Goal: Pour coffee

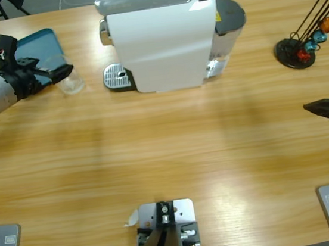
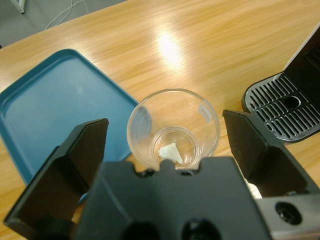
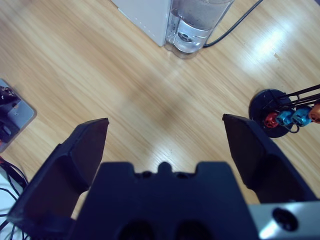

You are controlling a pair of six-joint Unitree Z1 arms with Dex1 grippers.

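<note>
A clear glass cup (image 2: pixel 172 131) stands on the wood beside the blue tray (image 2: pixel 55 105). My left gripper (image 2: pixel 165 125) is open, one jaw on either side of the cup without touching it. In the high view the left gripper (image 1: pixel 61 72) reaches in from the left edge to the cup (image 1: pixel 71 83). Only a small white scrap lies on the cup's bottom; no coffee shows anywhere. The white coffee machine (image 1: pixel 163 39) stands at the back middle, its drip grate (image 1: pixel 117 78) just right of the cup. My right gripper (image 3: pixel 165 125) hangs open over bare table at the right edge.
A black capsule stand (image 1: pixel 296 50) with orange, blue and red capsules sits at the back right. The machine's water tank (image 3: pixel 197 22) and its cable show in the right wrist view. Bare wood lies in front of the machine.
</note>
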